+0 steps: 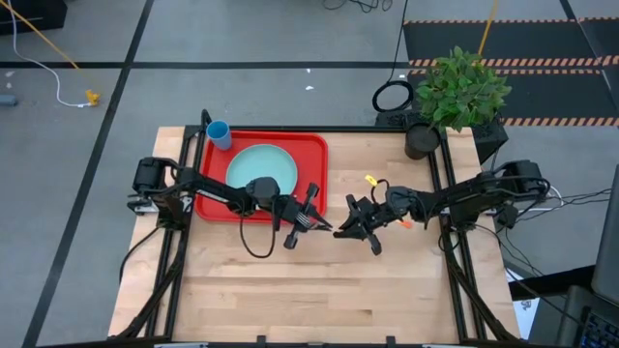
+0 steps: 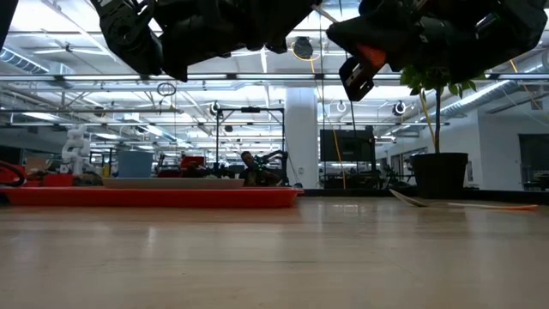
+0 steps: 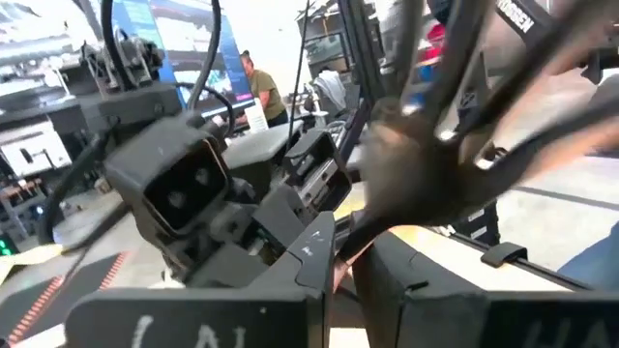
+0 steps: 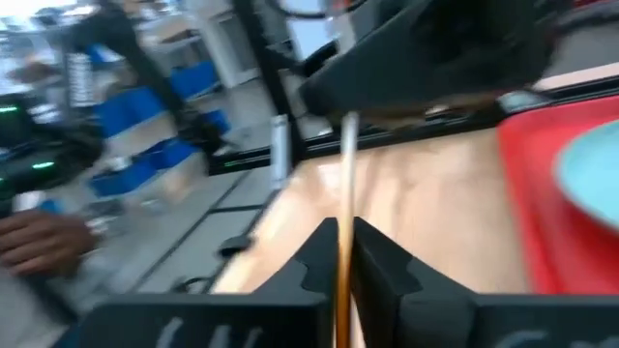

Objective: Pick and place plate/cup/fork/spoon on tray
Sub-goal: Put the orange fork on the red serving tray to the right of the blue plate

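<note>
The mint-green plate point(image 1: 259, 166) lies on the red tray point(image 1: 311, 155) at the far left. The blue cup point(image 1: 219, 133) stands at the tray's far left corner. My left gripper point(image 1: 317, 222) and right gripper point(image 1: 338, 229) meet tip to tip near the table's middle, just off the tray's near right corner. Both are shut on one thin orange-handled utensil point(image 4: 346, 193) held above the table. Its working end is hidden, so I cannot tell fork from spoon. A second orange-handled utensil point(image 1: 370, 181) lies flat on the table farther back; it also shows in the low view point(image 2: 467, 204). My left gripper comes level from the table's left. Its fingers point(image 3: 309, 253) stand close together on a thin sliver point(image 3: 337, 273) of the utensil. The blurred gripper hides which part it has. The utensil is clear of the table. My right gripper pinches the utensil's orange handle point(image 4: 343, 275) between its two fingers, coming level from the table's right, with the fingers lying along it. The silver shaft point(image 4: 349, 145) runs forward to my left gripper. The utensil is lifted clear and roughly level.
A potted plant point(image 1: 455, 92) stands at the table's far right corner and also shows in the low view point(image 2: 439, 172). Bare wood lies along the near half of the table. A person sits in the room beyond point(image 3: 259, 89).
</note>
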Robot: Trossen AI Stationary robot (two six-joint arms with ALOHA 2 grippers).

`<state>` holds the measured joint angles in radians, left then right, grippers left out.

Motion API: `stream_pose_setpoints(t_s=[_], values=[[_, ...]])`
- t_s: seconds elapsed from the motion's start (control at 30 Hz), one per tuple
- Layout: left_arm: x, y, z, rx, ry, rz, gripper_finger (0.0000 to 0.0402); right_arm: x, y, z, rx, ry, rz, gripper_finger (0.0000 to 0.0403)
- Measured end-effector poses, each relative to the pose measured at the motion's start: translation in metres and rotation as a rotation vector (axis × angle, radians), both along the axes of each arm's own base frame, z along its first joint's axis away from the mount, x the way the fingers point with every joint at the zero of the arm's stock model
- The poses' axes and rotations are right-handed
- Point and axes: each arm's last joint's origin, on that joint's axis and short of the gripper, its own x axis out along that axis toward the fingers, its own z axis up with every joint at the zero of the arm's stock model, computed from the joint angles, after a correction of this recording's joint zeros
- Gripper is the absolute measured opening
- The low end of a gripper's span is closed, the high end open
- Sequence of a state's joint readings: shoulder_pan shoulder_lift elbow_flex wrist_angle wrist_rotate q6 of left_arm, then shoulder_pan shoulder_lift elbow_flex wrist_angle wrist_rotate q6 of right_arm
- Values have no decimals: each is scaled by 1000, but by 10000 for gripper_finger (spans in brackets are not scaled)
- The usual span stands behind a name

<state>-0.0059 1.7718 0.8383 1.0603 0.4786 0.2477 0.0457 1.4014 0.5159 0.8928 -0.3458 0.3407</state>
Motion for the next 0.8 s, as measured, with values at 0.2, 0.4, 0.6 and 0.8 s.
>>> stream_pose_setpoints(t_s=[0.2,0.4,0.6,0.8], values=[[1,9,-2,-48,37,53,9,-2,5,2,-137,-17,-168,86],[2,19,-4,-99,78,136,17,-9,10,6,-329,5,-350,162],[3,26,-5,-161,98,280,9,-16,19,8,-544,30,-548,186],[3,35,-5,-274,95,527,10,-19,24,5,-690,86,-793,163]])
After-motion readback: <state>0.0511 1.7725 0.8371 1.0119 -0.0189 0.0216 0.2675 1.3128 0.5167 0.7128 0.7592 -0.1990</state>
